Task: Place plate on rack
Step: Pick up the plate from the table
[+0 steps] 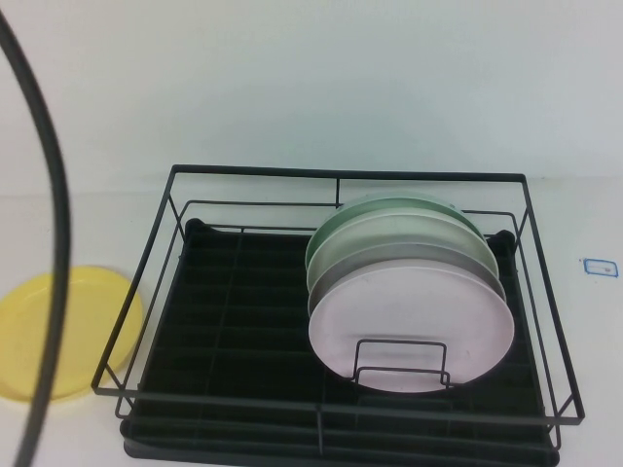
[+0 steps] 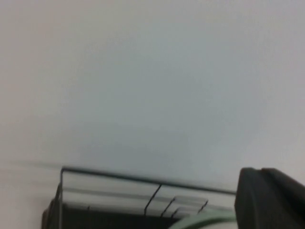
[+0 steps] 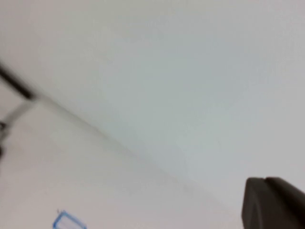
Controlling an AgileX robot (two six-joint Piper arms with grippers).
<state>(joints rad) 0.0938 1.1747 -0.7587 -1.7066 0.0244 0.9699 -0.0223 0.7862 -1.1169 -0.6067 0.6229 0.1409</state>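
The round bright-yellow plate (image 1: 78, 331) lies flat on the white table, just left of the rack, with nothing holding it. The black wire rack (image 1: 243, 292) with its black tray base stands mid-table, and its left half holds nothing. The rack's far top wire also shows in the left wrist view (image 2: 109, 175). Neither gripper shows in the high view. A dark part of my left gripper (image 2: 271, 200) shows in the left wrist view, raised and facing the rack's back edge. A dark part of my right gripper (image 3: 274, 205) shows in the right wrist view, right of the rack.
A pale pink plate (image 1: 409, 326), a grey plate (image 1: 389, 265) and green plates (image 1: 389, 209) stand on edge in the rack's right half. A black cable (image 1: 54, 243) arcs across the left, over the yellow plate. A small blue-outlined label (image 1: 599, 266) lies on the table at the right.
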